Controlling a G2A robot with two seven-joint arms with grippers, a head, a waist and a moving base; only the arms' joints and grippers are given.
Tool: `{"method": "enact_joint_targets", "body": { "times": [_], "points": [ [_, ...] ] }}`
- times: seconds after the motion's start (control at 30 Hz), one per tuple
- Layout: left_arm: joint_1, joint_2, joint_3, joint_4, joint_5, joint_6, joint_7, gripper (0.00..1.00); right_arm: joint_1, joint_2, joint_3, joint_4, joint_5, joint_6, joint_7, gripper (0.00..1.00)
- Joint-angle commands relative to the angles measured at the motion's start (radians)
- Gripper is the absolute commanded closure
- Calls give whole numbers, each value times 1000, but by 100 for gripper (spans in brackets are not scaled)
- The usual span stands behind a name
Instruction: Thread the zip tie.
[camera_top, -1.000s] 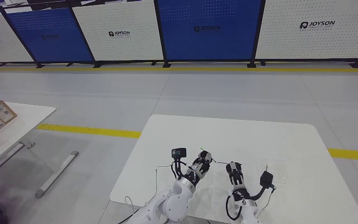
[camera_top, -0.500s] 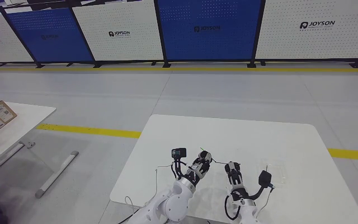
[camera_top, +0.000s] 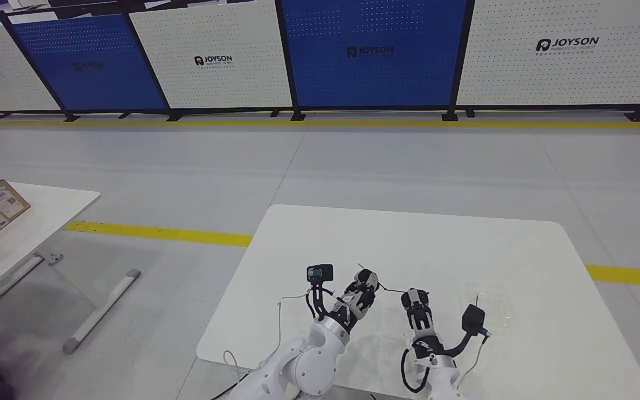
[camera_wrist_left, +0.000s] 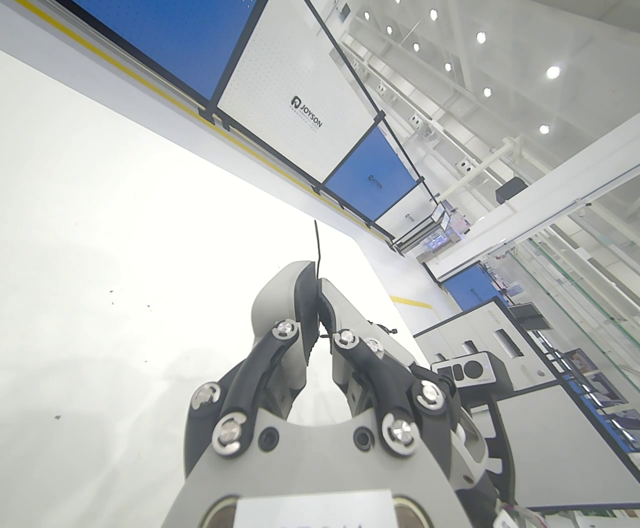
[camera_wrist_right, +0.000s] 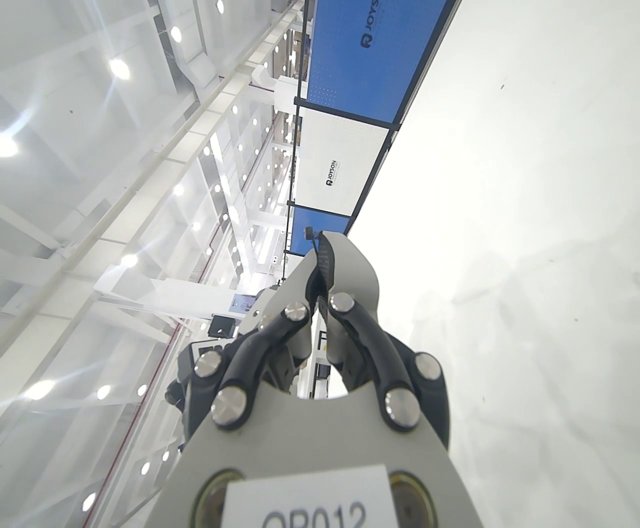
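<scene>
Both grippers sit close together over the near part of the white table (camera_top: 400, 235). My left gripper (camera_wrist_left: 316, 281) is shut on a thin black zip tie (camera_wrist_left: 316, 245), whose tail pokes out past the fingertips. My right gripper (camera_wrist_right: 319, 250) is shut on the zip tie's other end, and its small black head (camera_wrist_right: 309, 233) shows just beyond the fingertips. From above, the left gripper (camera_top: 366, 281) and right gripper (camera_top: 410, 297) stand a short way apart, with the zip tie (camera_top: 391, 290) running as a thin black line between them.
A clear plastic packet (camera_top: 492, 303) lies on the table just right of the right arm. The table's near edge is right behind both arms. A second white table (camera_top: 40, 215) stands off to the left across the floor.
The right arm has shifted slightly to the left, toward the left gripper. Both grippers keep their hold on the zip tie.
</scene>
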Motion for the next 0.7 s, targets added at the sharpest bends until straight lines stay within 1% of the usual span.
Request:
{"method": "enact_joint_targets", "body": {
  "times": [0.0,0.1,0.17,0.2,0.37,0.47,0.67],
  "points": [
    [0,0,0,0,0,0,0,100,0,0,0,0,0,0,0,100],
    [0,0,0,0,0,0,0,100,0,0,3,0,3,3,1,100],
    [-1,0,-1,2,7,2,5,100,-6,-1,14,-13,16,14,-34,100],
    [-2,0,-1,5,22,7,17,100,-11,-2,15,-19,19,20,-44,100],
    [-1,-6,15,11,77,20,69,100,-26,-5,19,-38,24,67,-79,100],
    [-3,-8,24,15,96,22,72,100,-23,-6,12,-37,16,98,-71,100],
    [-3,-8,24,15,96,22,72,100,-23,-6,12,-37,16,98,-71,100]
  ]
}}
